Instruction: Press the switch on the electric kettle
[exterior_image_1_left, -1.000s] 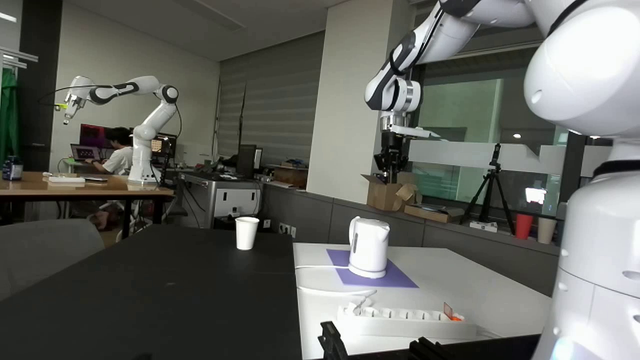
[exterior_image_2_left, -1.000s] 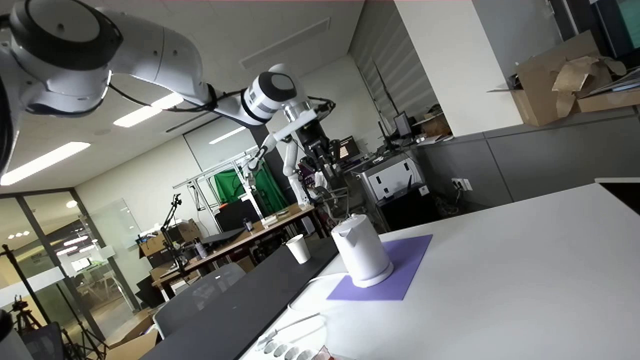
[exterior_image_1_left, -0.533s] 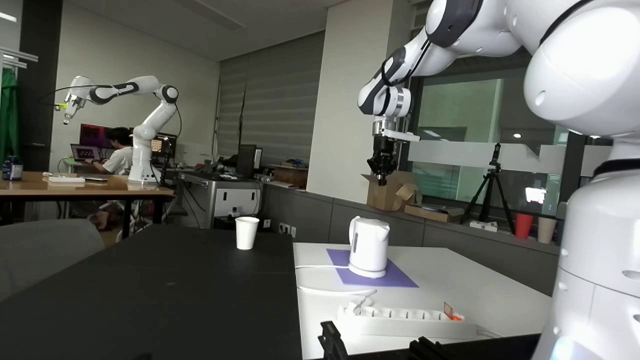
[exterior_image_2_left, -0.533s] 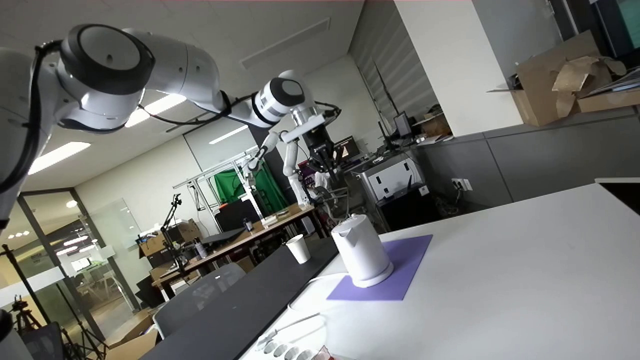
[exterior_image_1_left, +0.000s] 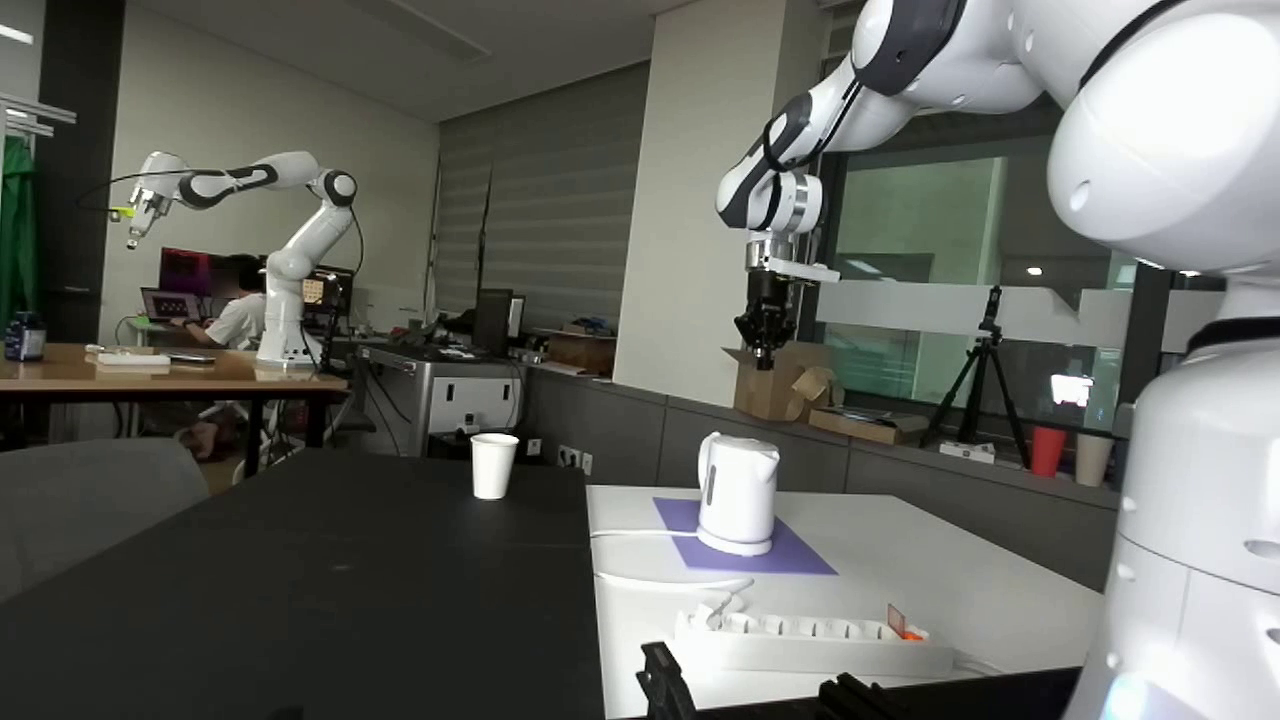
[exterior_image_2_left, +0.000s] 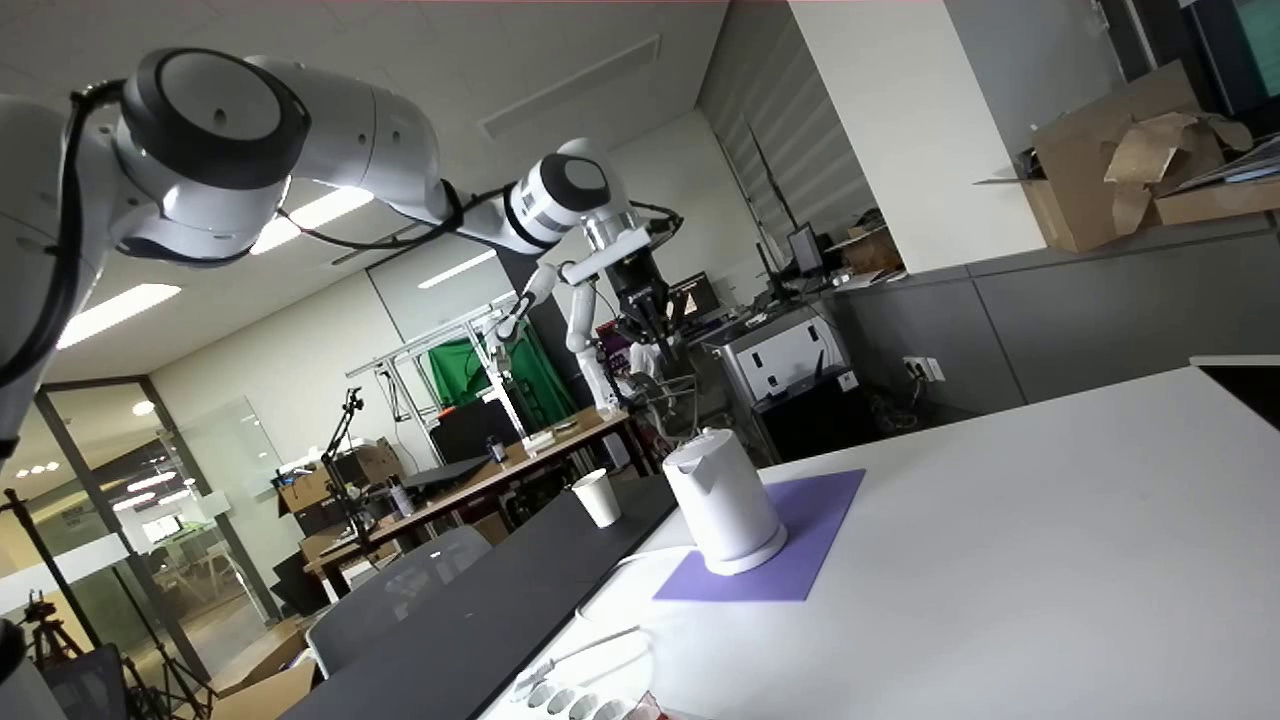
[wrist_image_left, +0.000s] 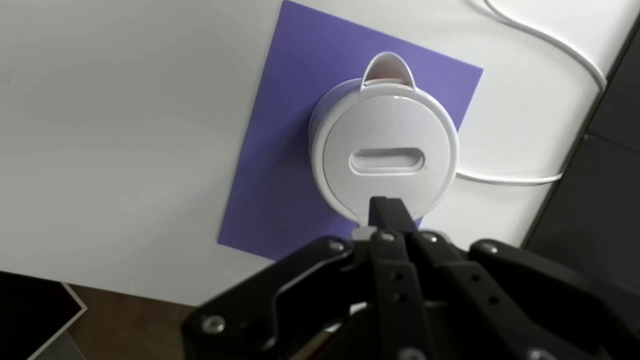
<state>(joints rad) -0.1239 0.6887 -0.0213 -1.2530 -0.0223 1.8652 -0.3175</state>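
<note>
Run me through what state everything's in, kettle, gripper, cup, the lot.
Electric kettle: upright on the flat purple mat
Kettle lid: closed
Kettle switch: can't be made out, on or off unknown
Gripper: jaws shut, in the air apart from the kettle
Paper cup: upright, contents hidden
Power strip: plug at one end, can't tell if fully seated
Cardboard box: flaps open

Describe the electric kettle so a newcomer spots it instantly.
Find the white table beside the black table, then its purple sheet. The electric kettle stands on that sheet: white and lidded, with a spout and handle, unlike the smaller white cup on the black table.
</note>
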